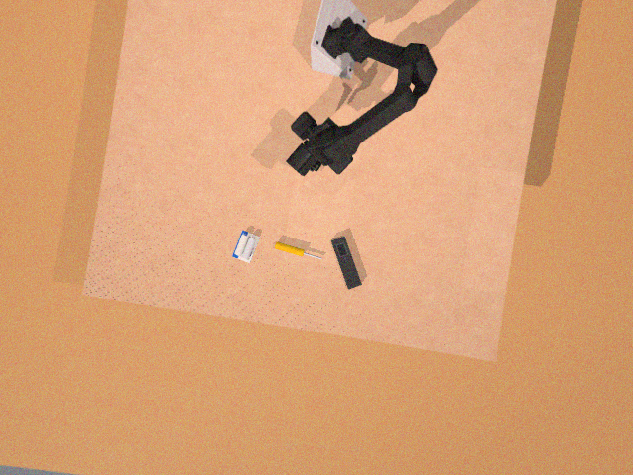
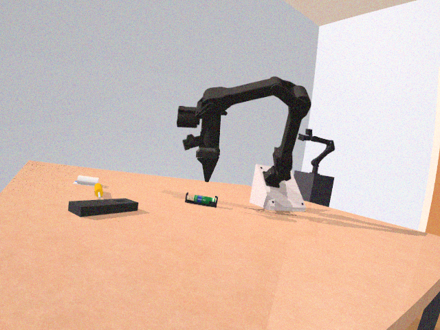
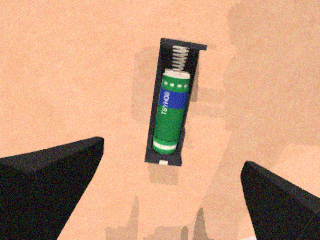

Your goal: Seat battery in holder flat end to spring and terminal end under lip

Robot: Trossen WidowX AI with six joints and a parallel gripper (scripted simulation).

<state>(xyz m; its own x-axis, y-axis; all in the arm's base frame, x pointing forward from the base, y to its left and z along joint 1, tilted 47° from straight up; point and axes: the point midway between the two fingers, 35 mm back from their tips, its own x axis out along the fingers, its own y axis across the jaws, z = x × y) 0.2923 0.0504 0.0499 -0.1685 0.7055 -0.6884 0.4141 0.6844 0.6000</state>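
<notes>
The black holder [image 2: 210, 205] [image 3: 194, 45] sits on the table beneath my gripper. The green battery [image 2: 203, 199] [image 3: 171, 110] with a blue band lies lengthwise inside it, about in line with its walls. In the wrist view its whitish end meets the coiled spring [image 3: 180, 58]; its other end is close to the opposite end wall. Whether that end is fully under the lip, and which end has the terminal, I cannot tell. My gripper [image 2: 207, 180] [image 3: 174, 158] is open and empty above the holder, touching neither. The arm hides the holder in the top view.
A yellow screwdriver [image 1: 290, 248] [image 2: 98, 190], a dark oblong block [image 1: 347, 265] [image 2: 102, 207] and a small white-and-blue object [image 1: 246, 246] [image 2: 87, 179] lie on the table, away from the holder. The arm's pale base [image 1: 326, 61] [image 2: 257, 192] stands on the table behind the holder.
</notes>
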